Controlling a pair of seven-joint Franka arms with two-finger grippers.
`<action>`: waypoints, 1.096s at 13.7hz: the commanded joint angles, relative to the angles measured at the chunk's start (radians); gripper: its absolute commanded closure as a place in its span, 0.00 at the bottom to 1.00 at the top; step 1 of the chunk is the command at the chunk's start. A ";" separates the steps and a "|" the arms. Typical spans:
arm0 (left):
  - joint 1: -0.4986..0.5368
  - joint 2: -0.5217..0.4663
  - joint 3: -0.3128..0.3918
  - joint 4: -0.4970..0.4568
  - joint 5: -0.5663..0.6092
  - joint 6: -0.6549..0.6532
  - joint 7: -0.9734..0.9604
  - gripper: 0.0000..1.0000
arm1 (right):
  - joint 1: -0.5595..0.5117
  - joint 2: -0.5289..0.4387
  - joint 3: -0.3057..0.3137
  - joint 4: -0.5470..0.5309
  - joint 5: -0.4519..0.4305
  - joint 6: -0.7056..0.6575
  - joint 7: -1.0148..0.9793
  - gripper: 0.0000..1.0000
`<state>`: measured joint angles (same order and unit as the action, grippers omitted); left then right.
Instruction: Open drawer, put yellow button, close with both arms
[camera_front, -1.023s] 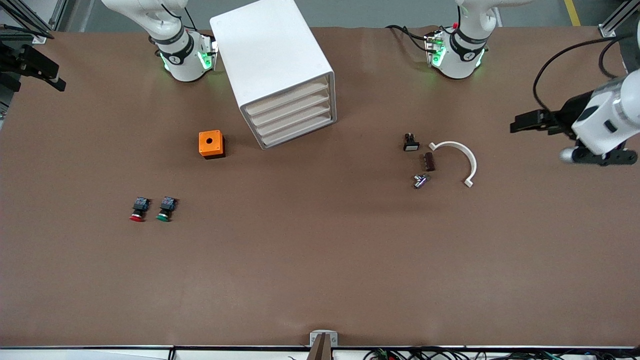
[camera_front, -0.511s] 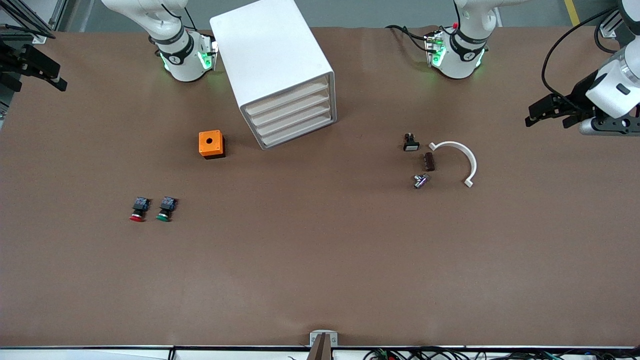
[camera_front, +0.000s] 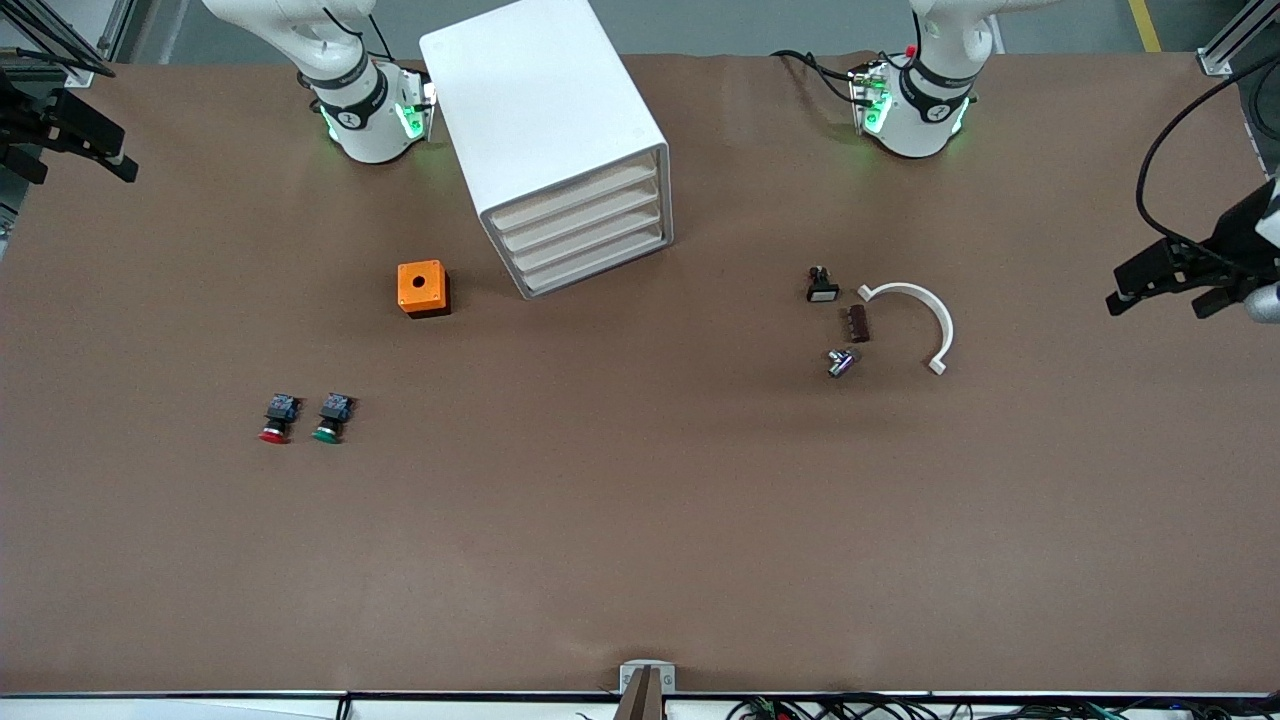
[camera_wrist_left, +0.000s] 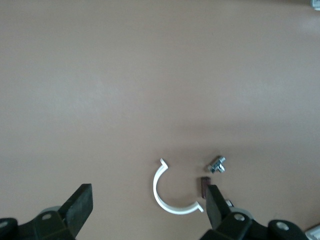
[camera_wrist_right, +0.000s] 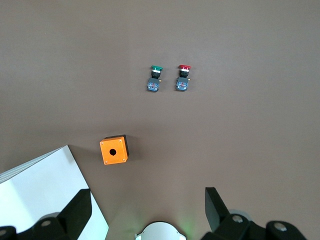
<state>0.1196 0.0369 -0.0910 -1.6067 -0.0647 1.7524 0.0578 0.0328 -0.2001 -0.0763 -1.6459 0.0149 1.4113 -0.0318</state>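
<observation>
The white cabinet (camera_front: 545, 110) stands between the two arm bases, and its four drawers (camera_front: 585, 225) are all shut. A corner of the cabinet shows in the right wrist view (camera_wrist_right: 40, 195). The yellow button is on the table beside the cabinet. My left gripper (camera_front: 1155, 305) is open and empty, up in the air over the table's edge at the left arm's end; in the left wrist view (camera_wrist_left: 148, 205) it holds nothing. My right gripper (camera_front: 75, 165) is open and empty over the table's edge at the right arm's end, and it also shows in the right wrist view (camera_wrist_right: 147, 205).
The yellow button, an orange box with a round hole (camera_front: 422, 288), sits beside the cabinet. A red-capped button (camera_front: 277, 418) and a green-capped button (camera_front: 331, 418) lie nearer the camera. A white curved clip (camera_front: 925, 315), a brown block (camera_front: 858, 323), a metal part (camera_front: 840, 362) and a black switch (camera_front: 822, 285) lie toward the left arm's end.
My left gripper has swung outward toward the left arm's end of the table, and the arm has mostly left the front view. The right gripper has barely moved.
</observation>
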 joint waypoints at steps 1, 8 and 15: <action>-0.020 0.034 -0.004 0.064 0.026 -0.019 -0.006 0.00 | 0.009 -0.018 -0.003 -0.012 -0.015 -0.002 -0.007 0.00; -0.150 0.034 0.089 0.056 0.031 -0.036 -0.024 0.00 | -0.005 -0.016 -0.013 -0.011 -0.015 0.005 -0.008 0.00; -0.140 0.028 0.086 0.062 0.034 -0.062 -0.027 0.00 | -0.004 -0.018 -0.013 -0.011 -0.015 0.000 -0.008 0.00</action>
<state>-0.0157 0.0639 -0.0093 -1.5711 -0.0567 1.7190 0.0379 0.0323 -0.2001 -0.0911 -1.6459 0.0129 1.4119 -0.0318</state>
